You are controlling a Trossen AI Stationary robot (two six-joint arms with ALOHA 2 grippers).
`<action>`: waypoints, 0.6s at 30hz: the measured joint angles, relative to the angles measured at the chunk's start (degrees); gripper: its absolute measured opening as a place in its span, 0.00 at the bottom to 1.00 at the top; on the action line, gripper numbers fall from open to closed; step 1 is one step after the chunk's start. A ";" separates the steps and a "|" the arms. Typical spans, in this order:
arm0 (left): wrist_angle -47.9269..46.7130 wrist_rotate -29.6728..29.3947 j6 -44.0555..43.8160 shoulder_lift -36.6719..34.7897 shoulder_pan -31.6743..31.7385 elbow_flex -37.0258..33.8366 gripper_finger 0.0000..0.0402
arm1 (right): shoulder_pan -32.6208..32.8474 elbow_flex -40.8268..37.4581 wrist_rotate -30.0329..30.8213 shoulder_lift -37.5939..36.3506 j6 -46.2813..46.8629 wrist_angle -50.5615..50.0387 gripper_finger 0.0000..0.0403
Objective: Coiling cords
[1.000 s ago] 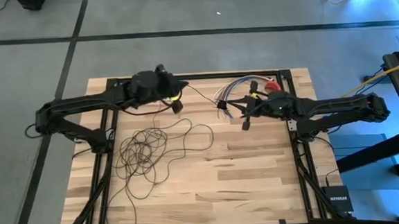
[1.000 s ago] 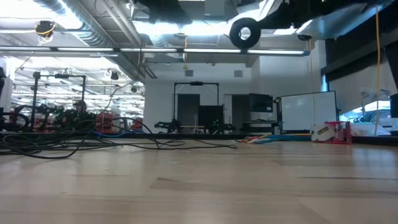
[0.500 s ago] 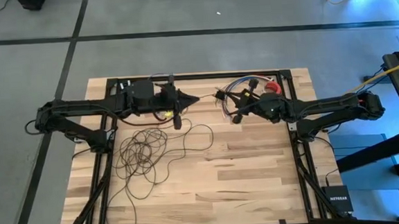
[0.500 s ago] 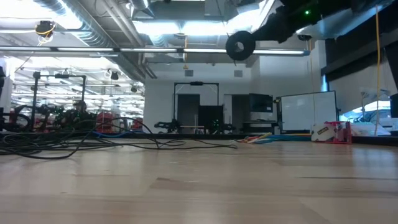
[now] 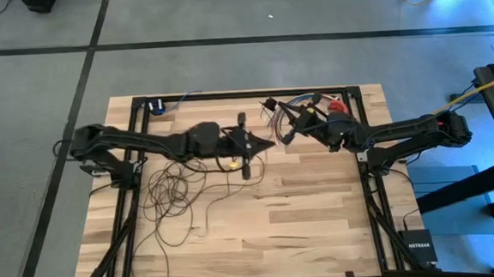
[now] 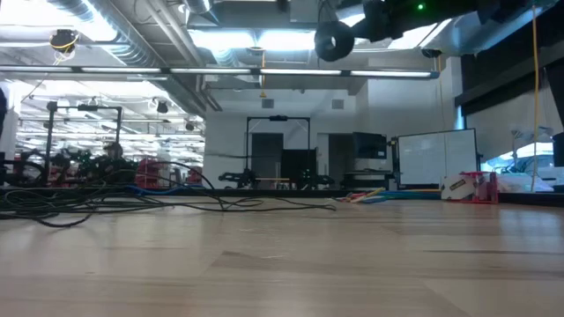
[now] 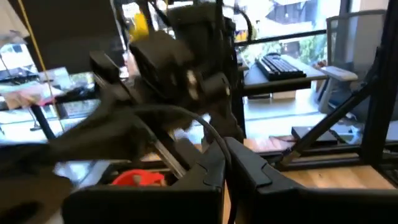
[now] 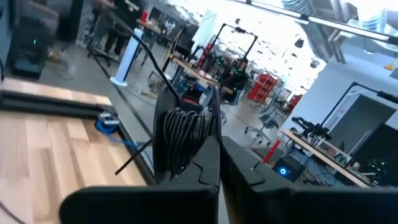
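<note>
The cords are one thin dark wire. Its loose loops (image 5: 177, 190) lie on the table's left half and show in the low view as a flat tangle (image 6: 88, 202). A wound coil (image 8: 183, 140) of it hangs high above the table (image 6: 333, 40) at my right gripper (image 5: 288, 129), which is shut on it (image 8: 219, 146). My left gripper (image 5: 264, 142) is level over the table's middle, close to the right one, shut on a strand (image 7: 225, 154). My left gripper pinches a single strand (image 7: 217, 140) of the cord between its fingertips, held level and pointing toward the table's right. The strand arcs away beyond the tips toward the other arm, clear of the table. My right gripper holds the wound coil by one side (image 8: 202, 146), pinched at its fingertips by the spool's rim. The fingers come in level from the table's right. The coil stands upright beyond the tips, lifted clear of the table; the fingers hide the exact place of contact.
A bundle of multicoloured wires (image 5: 301, 105) and a red part (image 5: 338, 107) lie at the far edge by the right arm. A small blue object (image 5: 155, 105) sits at the far left. A tape roll (image 6: 456, 187) stands at the right in the low view.
My left gripper has swung from the far left toward the table's middle and right, tipping level, drawing its strand along. My right gripper has tipped up to level and turned, carrying the coil higher. Both stay shut.
</note>
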 joint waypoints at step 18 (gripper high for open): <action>2.26 -1.37 -1.20 14.34 1.76 -0.04 0.00 | 0.04 2.57 -7.13 -0.28 2.98 3.89 0.01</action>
